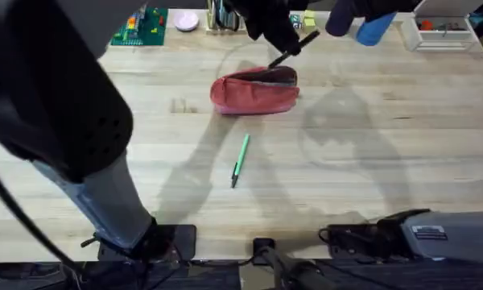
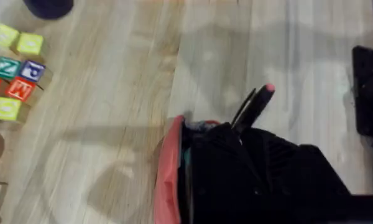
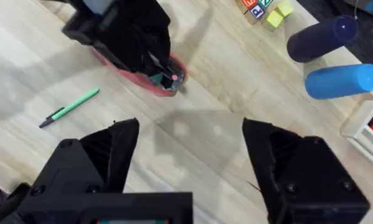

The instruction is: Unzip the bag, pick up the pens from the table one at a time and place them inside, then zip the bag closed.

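Left gripper [image 1: 283, 50] jaws clamp the black pen [image 1: 296, 47], tilted over the open bag [image 1: 253, 94] for insertion; right gripper [image 3: 189, 155] jaws stand apart, idle.

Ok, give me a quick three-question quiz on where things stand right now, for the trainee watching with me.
1. True or false: the green pen is already inside the bag.
2. Pick one. The right end effector is: A) open and holding nothing, B) shut on the green pen, C) shut on the bag's zipper.
3. Short answer: what does the left end effector hold at the bag's open mouth?

Key:
1. False; it lies on the table, apart from the bag.
2. A.
3. The black pen.
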Controlling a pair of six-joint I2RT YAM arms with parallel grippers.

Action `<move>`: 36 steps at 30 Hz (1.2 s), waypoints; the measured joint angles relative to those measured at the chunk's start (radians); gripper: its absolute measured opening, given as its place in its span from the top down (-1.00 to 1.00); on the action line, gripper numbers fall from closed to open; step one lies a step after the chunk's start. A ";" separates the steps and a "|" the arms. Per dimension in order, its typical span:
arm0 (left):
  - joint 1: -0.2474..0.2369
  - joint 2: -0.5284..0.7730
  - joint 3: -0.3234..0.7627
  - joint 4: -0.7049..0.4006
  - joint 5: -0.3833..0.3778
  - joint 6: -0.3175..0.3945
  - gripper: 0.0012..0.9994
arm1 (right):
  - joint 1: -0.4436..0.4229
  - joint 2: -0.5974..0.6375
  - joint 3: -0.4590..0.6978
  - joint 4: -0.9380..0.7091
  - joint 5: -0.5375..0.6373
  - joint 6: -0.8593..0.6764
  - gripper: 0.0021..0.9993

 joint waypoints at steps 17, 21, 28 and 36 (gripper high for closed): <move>-0.004 0.125 0.000 -0.111 -0.268 0.007 0.91 | 0.000 0.000 0.000 -0.003 0.000 0.000 -0.99; -0.004 0.125 -0.003 -0.112 -0.367 0.007 0.91 | 0.000 0.000 0.000 -0.003 0.000 0.000 -0.99; -0.008 0.125 -0.083 -0.065 -0.454 0.007 0.91 | 0.000 0.000 0.000 -0.003 0.000 0.000 -0.99; -0.011 0.125 -0.100 -0.062 -0.472 0.009 0.78 | 0.000 0.000 0.000 -0.003 0.000 0.000 -0.99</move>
